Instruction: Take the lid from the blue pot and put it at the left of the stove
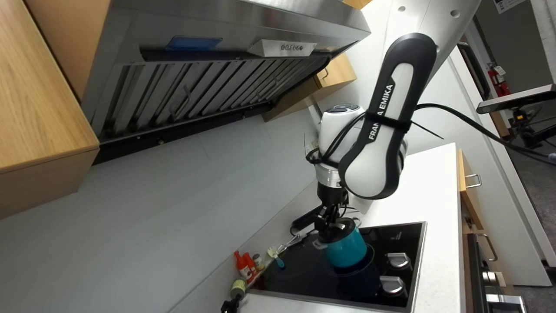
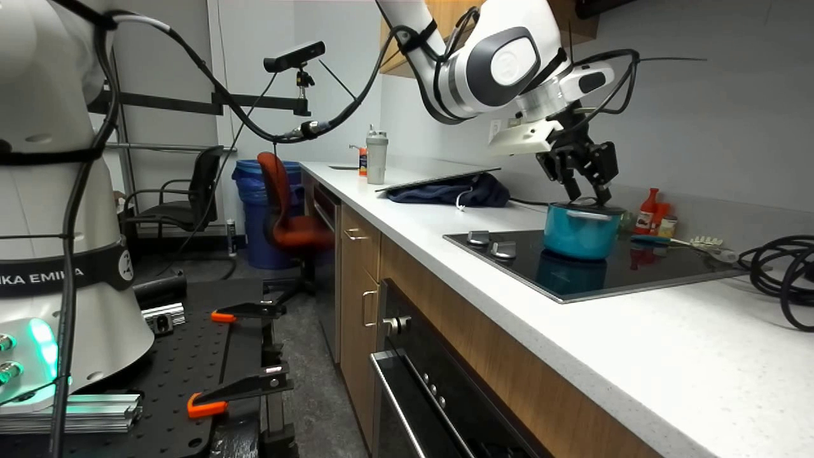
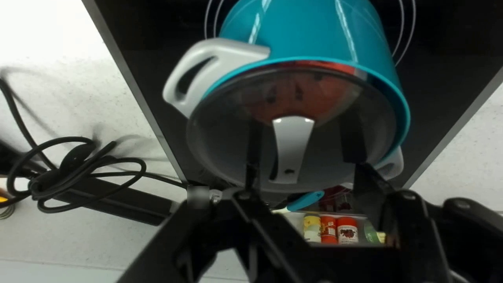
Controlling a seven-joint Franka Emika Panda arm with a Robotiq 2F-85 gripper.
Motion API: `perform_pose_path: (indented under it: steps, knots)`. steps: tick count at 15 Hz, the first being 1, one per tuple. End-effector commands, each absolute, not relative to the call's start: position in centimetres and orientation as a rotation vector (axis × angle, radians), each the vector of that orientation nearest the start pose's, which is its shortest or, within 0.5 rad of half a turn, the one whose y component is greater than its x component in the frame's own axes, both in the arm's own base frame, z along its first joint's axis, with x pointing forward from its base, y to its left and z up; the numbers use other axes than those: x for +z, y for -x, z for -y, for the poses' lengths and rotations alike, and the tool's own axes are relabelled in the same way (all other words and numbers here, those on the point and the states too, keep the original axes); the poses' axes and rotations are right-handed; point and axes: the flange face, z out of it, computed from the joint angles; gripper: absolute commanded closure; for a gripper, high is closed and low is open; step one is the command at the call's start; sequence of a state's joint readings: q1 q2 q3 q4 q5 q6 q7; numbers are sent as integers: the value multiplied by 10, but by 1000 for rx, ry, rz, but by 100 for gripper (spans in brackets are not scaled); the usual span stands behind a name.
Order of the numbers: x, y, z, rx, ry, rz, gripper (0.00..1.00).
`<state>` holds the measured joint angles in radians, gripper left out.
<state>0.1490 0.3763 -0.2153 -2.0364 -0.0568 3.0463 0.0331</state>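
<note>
The hand [image 2: 588, 196] is spread apart, its blurred fingers on either side of the lid's [image 3: 220, 137] pale handle [image 3: 290, 151]; whether they touch I can't make out. Just beneath, the lid rests on the blue pot [image 2: 575, 238], which hides part of the stove [image 2: 655, 273]. Farther out, a black cable [image 3: 46, 182] crosses the counter [image 2: 699, 362], cut off by the wrist view's edge.

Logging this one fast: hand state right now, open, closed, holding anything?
Hand: open, holding nothing; gaps show on both sides of the lid handle in the wrist view.
</note>
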Motion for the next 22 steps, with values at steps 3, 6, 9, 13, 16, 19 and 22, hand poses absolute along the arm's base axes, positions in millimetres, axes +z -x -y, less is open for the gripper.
perform_pose_path:
  steps: [3,6,9,13,16,19,22]
  knots:
    - [338,-654,30,-1047,3073,-64,84]
    - [339,-654,35,-1053,3074,-83,100]
    - [342,-652,36,-1067,3074,-85,96]
    - [351,-645,29,-1097,3063,-41,96]
    - [360,-644,25,-1116,3049,-36,96]
    - [370,-641,20,-1135,3034,-23,96]
    - [374,-638,13,-1139,3024,0,96]
